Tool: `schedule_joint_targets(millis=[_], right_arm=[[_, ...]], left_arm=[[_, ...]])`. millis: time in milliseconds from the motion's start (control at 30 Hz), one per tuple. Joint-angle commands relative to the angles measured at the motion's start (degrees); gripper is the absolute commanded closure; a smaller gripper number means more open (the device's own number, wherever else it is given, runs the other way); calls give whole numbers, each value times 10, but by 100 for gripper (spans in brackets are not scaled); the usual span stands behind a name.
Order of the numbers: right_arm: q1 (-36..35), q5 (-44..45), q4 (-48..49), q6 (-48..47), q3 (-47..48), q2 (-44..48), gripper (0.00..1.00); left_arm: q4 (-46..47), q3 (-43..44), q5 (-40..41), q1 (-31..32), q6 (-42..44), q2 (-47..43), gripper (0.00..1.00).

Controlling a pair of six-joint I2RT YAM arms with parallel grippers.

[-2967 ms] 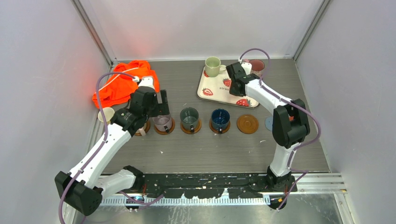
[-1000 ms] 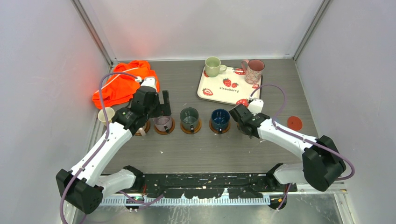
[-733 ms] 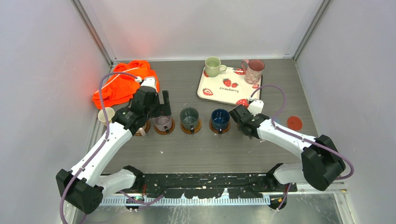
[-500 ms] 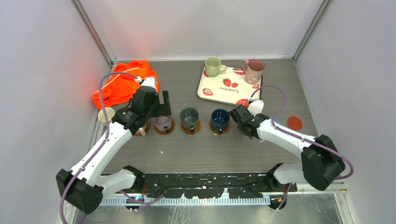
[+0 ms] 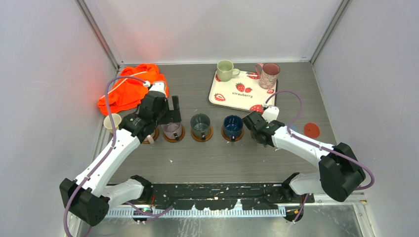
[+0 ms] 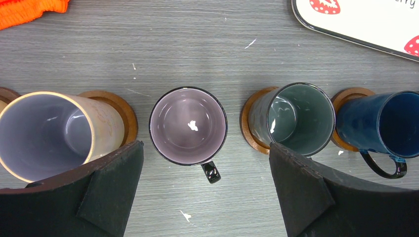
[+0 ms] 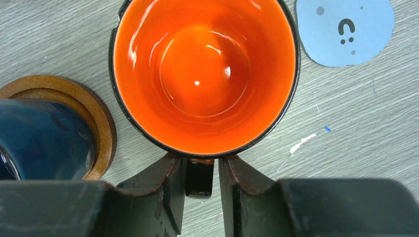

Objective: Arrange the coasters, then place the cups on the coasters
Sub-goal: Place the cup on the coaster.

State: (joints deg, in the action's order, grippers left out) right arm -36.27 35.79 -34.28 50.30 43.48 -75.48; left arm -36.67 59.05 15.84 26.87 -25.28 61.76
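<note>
Standing in a row across the near part of the grey wood-grain desk [image 5: 217, 158], four handled mugs each sit on one of the round brown wooden coasters [image 6: 249, 131]: the cream mug [image 6: 47, 133], the lilac-grey mug [image 6: 188, 125], the dark grey-green mug [image 6: 296, 118] and the navy mug [image 6: 380, 126]. The left tool [image 6: 205, 148] hangs above the lilac-grey mug with its fingers spread wide, holding nothing.

At the right end of the row sits the glossy orange mug [image 7: 205, 74], just beside the navy mug. The right tool [image 7: 201, 160] has its fingers narrowly parted either side of that mug's dark handle. Whether they press it or stand free cannot be told. The mug hides whatever lies beneath it, so this placement looks likely, not certain.

Just beside it a light-blue round coaster [image 7: 346, 29] lies bare, and a red round coaster [image 5: 311, 130] lies bare well to the right. A small cream cup [image 5: 112, 121] stands by the left wall, a brown coaster showing beneath.

Farthest off, the white strawberry-print tray [image 5: 232, 96] carries the pale green mug [image 5: 225, 70] and the speckled pink mug [image 5: 268, 74]. Those two seem left to move, probably onto the two free coasters.
</note>
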Motion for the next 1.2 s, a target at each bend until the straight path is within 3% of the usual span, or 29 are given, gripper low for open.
schedule_joint_targets(millis=[0,267,467,733,867,1167], right_arm=[[-3,15,2,16,8,16,65],[-3,10,-22,9,30,28,56],[-3,-3,-52,-14,74,41,44],[5,-15,-77,-65,156,55,15],[45,-41,-64,-99,191,38,3],[148,-86,-13,-153,285,-56,0]], left_arm=[[19,7,2,-2,-2,0,0],[19,7,2,-2,-2,-1,0],[19,7,2,-2,-2,-2,0],[18,9,-1,-2,-2,-1,0],[18,9,-1,-2,-2,-4,0],[18,9,-4,-2,-2,-8,0]])
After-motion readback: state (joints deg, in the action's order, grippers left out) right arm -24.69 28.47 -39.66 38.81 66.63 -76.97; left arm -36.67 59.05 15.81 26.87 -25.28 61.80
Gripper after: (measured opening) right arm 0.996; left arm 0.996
